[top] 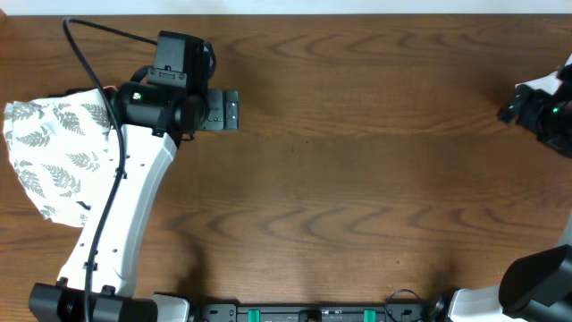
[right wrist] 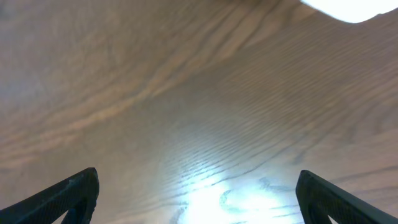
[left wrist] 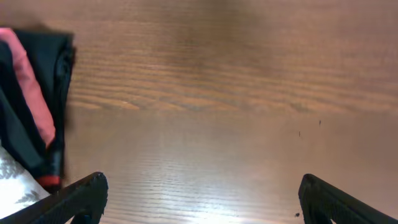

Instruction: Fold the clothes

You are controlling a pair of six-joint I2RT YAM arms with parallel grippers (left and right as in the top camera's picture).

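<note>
Left fingers (left wrist: pixel 87 194) are released over desk (left wrist: pixel 217 93); dress (left wrist: pixel 9 177) is seen just outside the left one. Right fingers (right wrist: pixel 74 194) are released too.

Our left gripper (left wrist: pixel 202 190) over bare wood, cloth at the frame's left edge

We see the two dark fingers (left wrist: pixel 81 198) at seven and five o'clock, spread wide apart, with the brown grained table (left wrist: pixel 224 93) showing between them and filling most of the view. At nine o'clock lies a black bundle (left wrist: pixel 57 68) with a coral-pink band (left wrist: pixel 31 87) running down it, cut off by the frame's edge. Just below it, at about eight o'clock, a corner of white leaf-printed fabric (left wrist: pixel 13 180) touches the bundle and sits just beside the seven o'clock finger.
</note>
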